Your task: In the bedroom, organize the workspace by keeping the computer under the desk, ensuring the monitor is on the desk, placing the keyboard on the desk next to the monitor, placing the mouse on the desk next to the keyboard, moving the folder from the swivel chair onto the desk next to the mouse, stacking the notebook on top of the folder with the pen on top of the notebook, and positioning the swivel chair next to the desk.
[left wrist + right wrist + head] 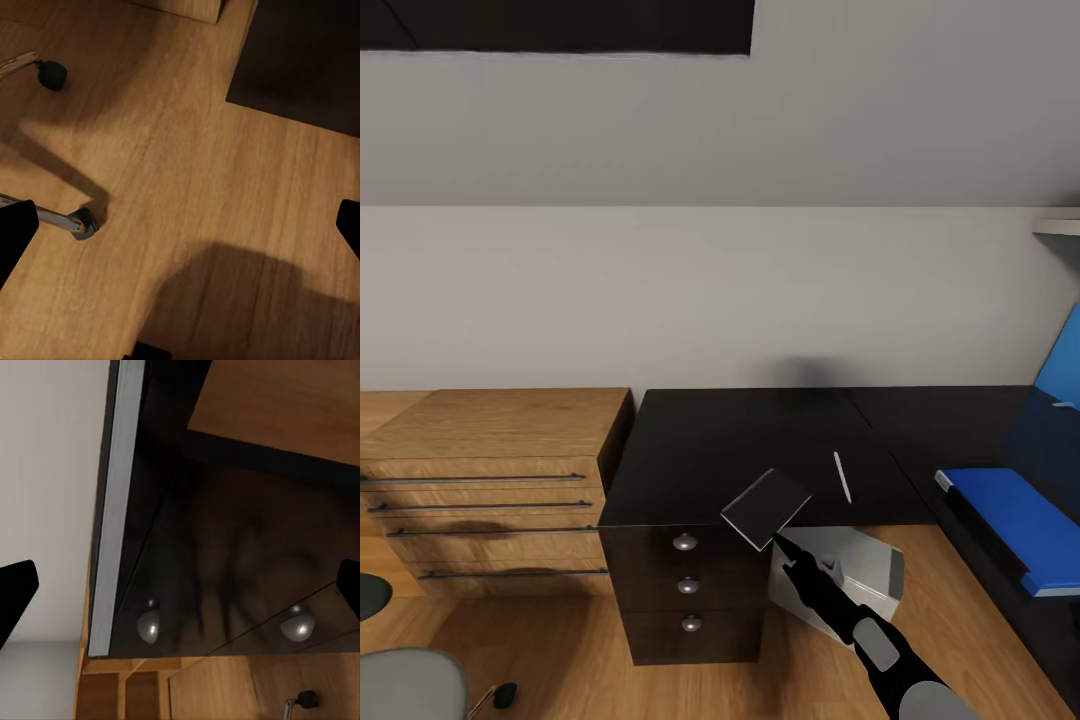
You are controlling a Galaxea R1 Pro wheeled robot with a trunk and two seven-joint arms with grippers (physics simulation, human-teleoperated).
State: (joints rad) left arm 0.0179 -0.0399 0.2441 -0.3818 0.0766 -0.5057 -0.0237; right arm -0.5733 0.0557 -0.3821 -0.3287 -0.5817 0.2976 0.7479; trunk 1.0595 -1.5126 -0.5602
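A dark grey notebook (765,508) sits askew at the front edge of the black desk (700,450), one corner past the edge. My right gripper (781,541) is at that corner. Touch cannot be made out. In the right wrist view my right gripper (180,585) is open, fingertips (16,592) wide apart, facing the desk's drawer knobs (150,624). A white pen (842,476) lies on the desk. The grey computer case (865,572) stands on the floor under the desk. The swivel chair's seat (405,685) is at the lower left. My left gripper (180,225) hangs open over the floor, above a chair leg (52,217).
A wooden dresser (490,470) stands against the desk's left side. On the black surface to the right lies a flat blue slab (1010,525), with an upright blue panel (1062,362) behind it. A chair caster (51,73) rests on the wooden floor.
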